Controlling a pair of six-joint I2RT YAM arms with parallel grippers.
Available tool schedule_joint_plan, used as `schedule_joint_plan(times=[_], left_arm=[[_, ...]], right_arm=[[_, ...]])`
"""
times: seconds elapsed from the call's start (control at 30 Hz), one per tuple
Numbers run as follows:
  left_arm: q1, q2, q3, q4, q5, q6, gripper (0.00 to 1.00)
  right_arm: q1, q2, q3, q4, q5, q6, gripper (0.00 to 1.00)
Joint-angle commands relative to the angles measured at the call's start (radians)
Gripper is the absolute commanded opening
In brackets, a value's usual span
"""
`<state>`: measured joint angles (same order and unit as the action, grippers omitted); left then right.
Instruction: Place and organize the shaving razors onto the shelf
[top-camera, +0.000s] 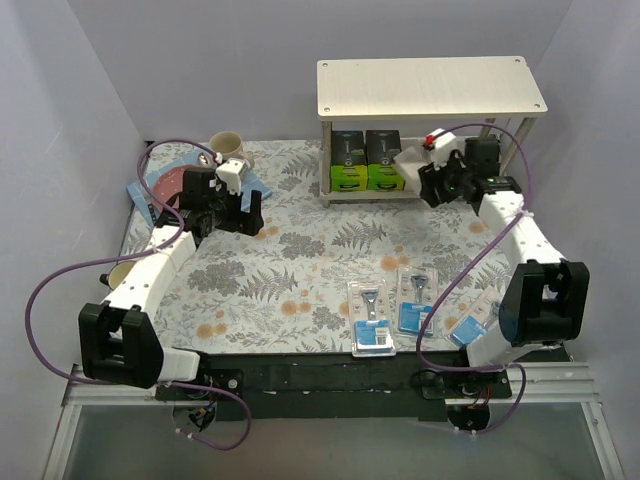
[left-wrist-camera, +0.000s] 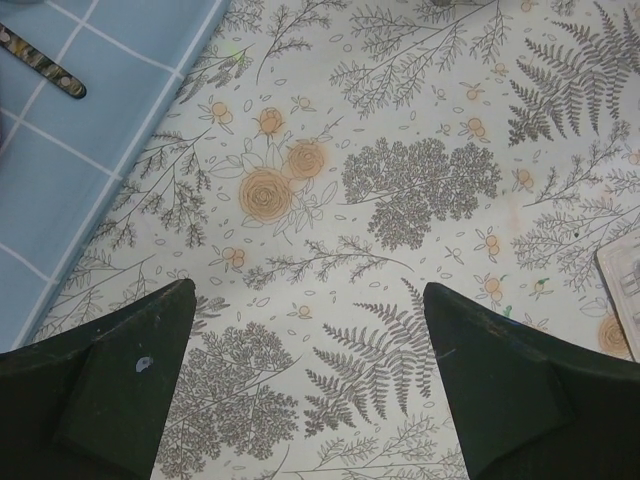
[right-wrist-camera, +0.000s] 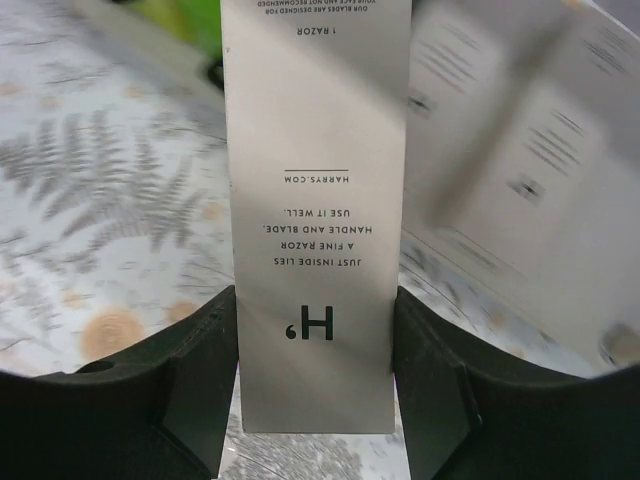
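Observation:
The shelf (top-camera: 430, 88) stands at the back right, with two black-and-lime razor boxes (top-camera: 364, 161) side by side on its lower board. My right gripper (top-camera: 437, 178) is at the shelf's lower tier, shut on a slim white Harry's box (right-wrist-camera: 315, 200) held upright between both fingers (right-wrist-camera: 200, 370). A second white box (right-wrist-camera: 520, 170) shows blurred just to its right. Three blue-carded blister packs (top-camera: 370, 318) (top-camera: 415, 300) (top-camera: 472, 328) lie flat near the front edge. My left gripper (left-wrist-camera: 308, 340) hangs open over the fern-print cloth, with nothing between its fingers.
A blue checked mat (left-wrist-camera: 80, 150) with a pink plate (top-camera: 165, 185) and a cream mug (top-camera: 226, 145) sits at the back left, beside the left gripper. The corner of a blister pack (left-wrist-camera: 625, 300) shows at the left wrist view's right edge. Grey walls close in three sides.

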<state>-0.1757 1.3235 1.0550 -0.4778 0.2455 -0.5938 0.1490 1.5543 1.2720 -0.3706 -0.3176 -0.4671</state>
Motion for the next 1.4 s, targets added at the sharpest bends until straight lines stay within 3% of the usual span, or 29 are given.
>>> schedule_joint_plan(times=[0.0, 0.2, 0.5, 1.1, 1.2, 1.37], left_arm=[[0.005, 0.017, 0.059, 0.03, 0.024, -0.017, 0.98], [0.005, 0.036, 0.076, 0.018, 0.025, -0.018, 0.98], [0.005, 0.022, 0.056, -0.004, 0.006, 0.0, 0.98], [0.005, 0.049, 0.053, -0.019, 0.008, 0.008, 0.98], [0.005, 0.055, 0.06, -0.024, 0.011, 0.009, 0.98], [0.005, 0.065, 0.066, -0.027, 0.015, 0.011, 0.98]], right_arm=[[-0.139, -0.019, 0.02, 0.084, 0.11, 0.134, 0.52], [-0.281, 0.111, 0.124, 0.125, 0.143, 0.235, 0.53], [-0.307, 0.26, 0.217, 0.166, 0.227, 0.257, 0.55], [-0.332, 0.365, 0.251, 0.226, 0.295, 0.298, 0.59], [-0.332, 0.389, 0.273, 0.22, 0.279, 0.301, 0.63], [-0.332, 0.391, 0.291, 0.219, 0.296, 0.312, 0.8]])
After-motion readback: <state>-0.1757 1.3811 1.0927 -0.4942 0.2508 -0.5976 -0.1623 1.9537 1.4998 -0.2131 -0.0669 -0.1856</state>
